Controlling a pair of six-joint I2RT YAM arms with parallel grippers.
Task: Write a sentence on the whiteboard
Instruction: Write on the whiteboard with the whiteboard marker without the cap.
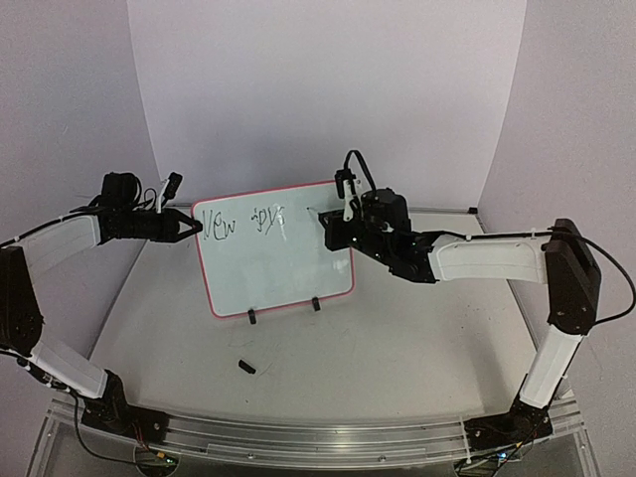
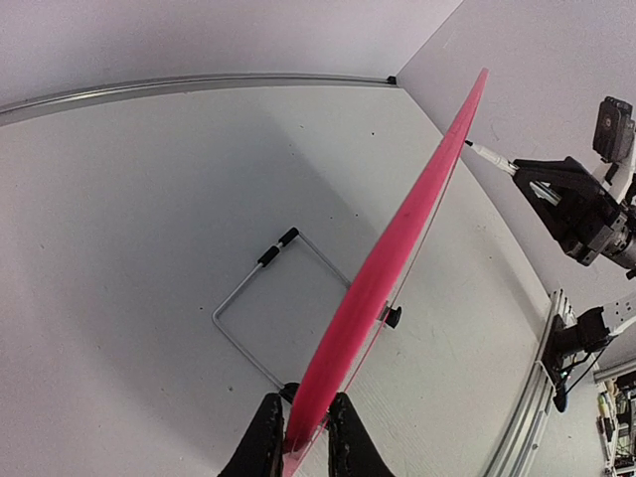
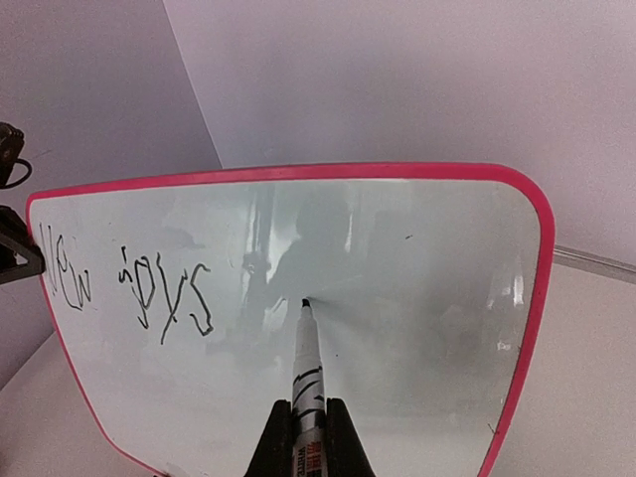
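The whiteboard (image 1: 278,263), white with a pink-red rim, stands upright on two black feet at mid table. Its top line reads "New joys" (image 1: 241,223), also legible in the right wrist view (image 3: 124,288). My left gripper (image 1: 192,231) is shut on the board's upper left edge; the left wrist view shows the pink rim (image 2: 383,278) pinched between the fingers (image 2: 303,447). My right gripper (image 1: 334,235) is shut on a white marker (image 3: 308,383). The marker's black tip (image 3: 305,302) touches the board right of "joys".
A small black marker cap (image 1: 245,366) lies on the table in front of the board. A wire stand (image 2: 263,318) props the board from behind. Purple walls close in the back and sides. A metal rail (image 1: 328,437) runs along the near edge.
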